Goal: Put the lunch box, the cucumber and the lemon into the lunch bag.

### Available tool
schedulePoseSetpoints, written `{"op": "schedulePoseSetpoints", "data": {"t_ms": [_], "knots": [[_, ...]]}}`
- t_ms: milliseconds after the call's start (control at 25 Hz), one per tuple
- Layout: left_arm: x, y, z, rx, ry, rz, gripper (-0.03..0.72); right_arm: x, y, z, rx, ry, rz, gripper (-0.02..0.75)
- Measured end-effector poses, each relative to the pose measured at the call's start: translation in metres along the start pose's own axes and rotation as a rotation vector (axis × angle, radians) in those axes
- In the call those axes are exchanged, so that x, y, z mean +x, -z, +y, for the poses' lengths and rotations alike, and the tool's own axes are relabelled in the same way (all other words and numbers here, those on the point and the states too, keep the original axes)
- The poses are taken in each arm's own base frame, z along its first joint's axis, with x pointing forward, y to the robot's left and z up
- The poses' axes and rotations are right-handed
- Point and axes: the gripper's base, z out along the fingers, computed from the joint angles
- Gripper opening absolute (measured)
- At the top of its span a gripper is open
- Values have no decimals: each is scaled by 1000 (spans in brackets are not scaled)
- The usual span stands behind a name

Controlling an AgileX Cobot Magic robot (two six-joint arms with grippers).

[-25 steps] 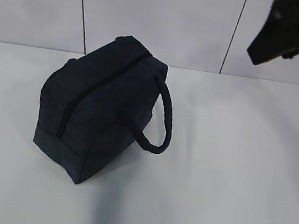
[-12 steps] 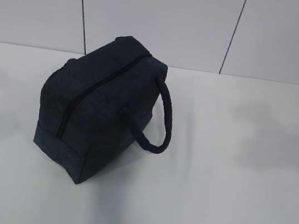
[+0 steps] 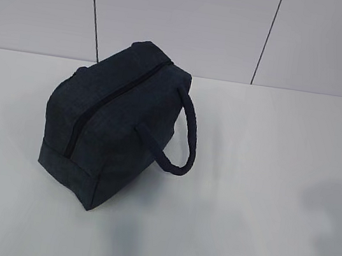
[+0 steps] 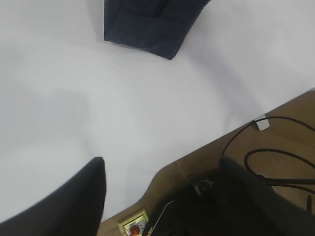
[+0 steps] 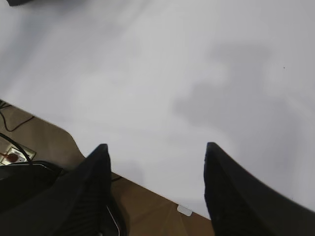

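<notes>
lunch bag (image 3: 110, 122) (zipped shut) alone blocks the table (image 3: 266, 181).

Lunch bag (image 3: 110, 128) on table (image 3: 266, 181), left of centre

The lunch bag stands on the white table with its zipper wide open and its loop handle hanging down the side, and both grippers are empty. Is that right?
Not quite. In the exterior view the lunch bag has its zipper closed, not open. The rest holds: it stands on the white table, loop handle hanging down the side, and the left gripper and right gripper are empty.
</notes>
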Motion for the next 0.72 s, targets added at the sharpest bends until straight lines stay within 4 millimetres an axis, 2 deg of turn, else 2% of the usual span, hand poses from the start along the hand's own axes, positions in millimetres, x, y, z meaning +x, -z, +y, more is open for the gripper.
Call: {"op": "schedulePoseSetpoints", "data": {"t_ms": [280, 720], "knots": [[21, -18, 8, -58, -10, -4, 509, 30, -27, 3, 9, -1, 16, 460], [21, -19, 9, -63, -9, -17, 500, 34, -32, 4, 7, -2, 36, 460]]}}
